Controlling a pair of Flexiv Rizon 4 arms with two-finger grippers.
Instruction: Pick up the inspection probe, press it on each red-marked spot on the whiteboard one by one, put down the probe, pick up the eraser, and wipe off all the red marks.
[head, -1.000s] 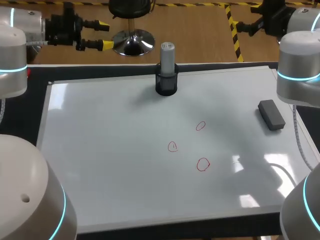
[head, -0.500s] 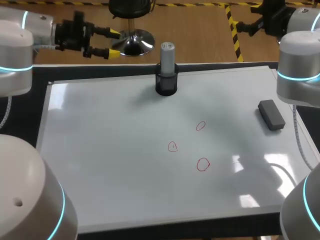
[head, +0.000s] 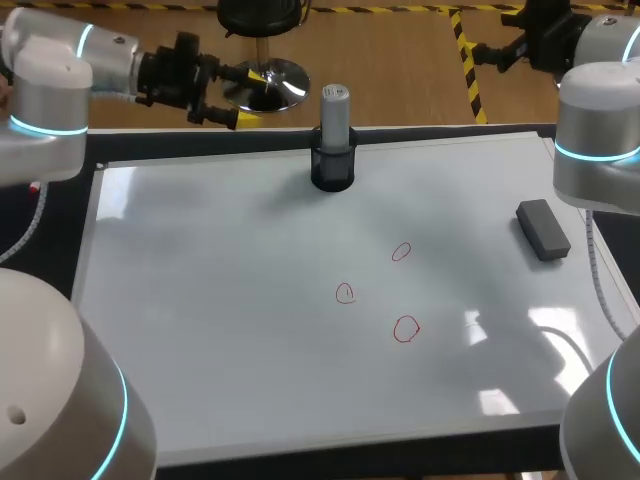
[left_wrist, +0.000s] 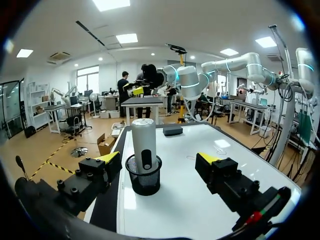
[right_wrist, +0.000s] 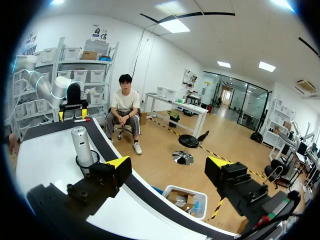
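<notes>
Now, probe upright in holder.

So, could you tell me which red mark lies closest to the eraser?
The rearmost red mark, farthest from the robot's side. The leftmost mark and the largest mark both lie farther from the eraser.
</notes>
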